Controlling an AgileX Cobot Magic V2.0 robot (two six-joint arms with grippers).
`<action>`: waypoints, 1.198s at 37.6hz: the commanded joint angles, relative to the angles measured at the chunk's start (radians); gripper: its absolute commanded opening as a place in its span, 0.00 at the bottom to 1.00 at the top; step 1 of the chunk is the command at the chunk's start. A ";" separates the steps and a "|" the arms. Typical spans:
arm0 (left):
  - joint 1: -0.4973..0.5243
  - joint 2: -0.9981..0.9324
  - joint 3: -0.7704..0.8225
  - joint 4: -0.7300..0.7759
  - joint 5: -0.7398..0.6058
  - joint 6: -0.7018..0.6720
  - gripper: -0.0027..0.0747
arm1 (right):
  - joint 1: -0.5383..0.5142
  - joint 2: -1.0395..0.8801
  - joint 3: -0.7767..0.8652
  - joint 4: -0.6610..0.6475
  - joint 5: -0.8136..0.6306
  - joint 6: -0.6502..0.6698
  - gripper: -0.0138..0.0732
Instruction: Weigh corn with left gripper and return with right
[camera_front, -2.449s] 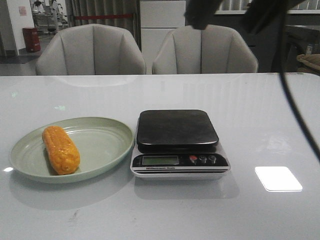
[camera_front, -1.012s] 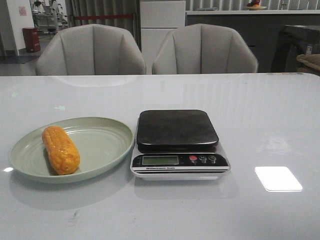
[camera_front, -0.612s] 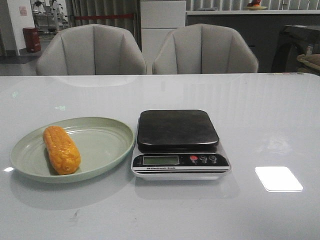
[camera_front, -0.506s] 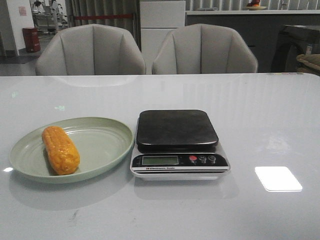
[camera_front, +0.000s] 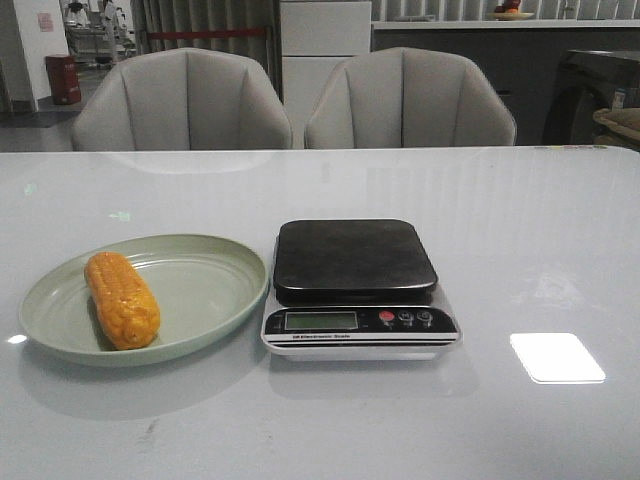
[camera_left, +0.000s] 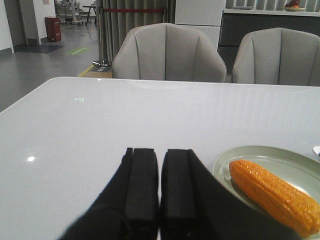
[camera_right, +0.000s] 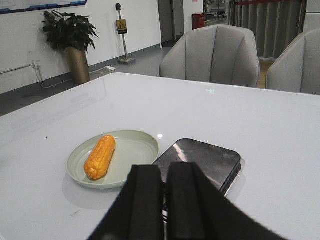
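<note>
The short, stubby orange-yellow corn cob (camera_front: 121, 299) has rows of small bumpy kernels and a glossy, waxy sheen; both its ends are rounded, and it is narrower than the black platform beside it. It lies on its side in the pale green, shallow oval plate (camera_front: 205, 290), on the plate's left part, with one end pointing toward the far rim and the other toward the near rim. Nothing else is in the plate.

The plate rests on the glossy white desk (camera_front: 520, 220), just beside the silver kitchen scale with a square black platform (camera_front: 355, 258); plate rim and scale body look very close, and whether they touch cannot be told. The scale's platform carries nothing. Along its near edge sit a small grey display and three round buttons, one of them red.

In the front view neither arm shows. In the left wrist view the black left gripper (camera_left: 159, 192) has its two flat fingers pressed together with only a thin seam between them, clenched on nothing, above the desk near the plate (camera_left: 280, 160) and the corn (camera_left: 275, 195). In the right wrist view the black right gripper (camera_right: 163, 200) is likewise closed and empty, above the desk on the near side of the scale (camera_right: 205, 159), with the corn (camera_right: 100, 156) and plate (camera_right: 131, 150) farther off.

Two grey upholstered chairs (camera_front: 290, 100) stand behind the desk.
</note>
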 joint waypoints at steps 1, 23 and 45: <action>0.004 -0.021 0.032 -0.016 -0.137 -0.001 0.18 | -0.005 0.008 -0.026 -0.008 -0.070 -0.008 0.38; 0.002 -0.021 0.030 -0.014 -0.109 -0.001 0.18 | -0.005 0.008 -0.026 -0.008 -0.050 -0.008 0.38; 0.002 -0.021 0.030 -0.014 -0.109 -0.001 0.18 | -0.010 0.008 -0.024 -0.015 -0.053 -0.008 0.38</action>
